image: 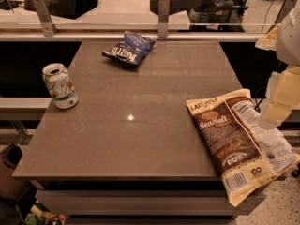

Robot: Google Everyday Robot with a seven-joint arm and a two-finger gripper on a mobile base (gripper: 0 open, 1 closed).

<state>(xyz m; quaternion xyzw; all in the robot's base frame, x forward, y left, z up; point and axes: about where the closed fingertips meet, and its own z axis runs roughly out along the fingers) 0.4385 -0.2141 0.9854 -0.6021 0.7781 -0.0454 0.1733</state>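
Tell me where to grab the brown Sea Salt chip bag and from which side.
Probably its right-hand edge, coming from the right. The brown chip bag lies flat on the table, so there is little to pinch from above. Its right side and lower corner overhang the table's edge, which leaves free material to close on. The gripper sits just above that right edge.

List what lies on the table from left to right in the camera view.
In order: green-and-white can → blue chip bag → brown Sea Salt chip bag. The end effector is at the far right, over that last bag's right side.
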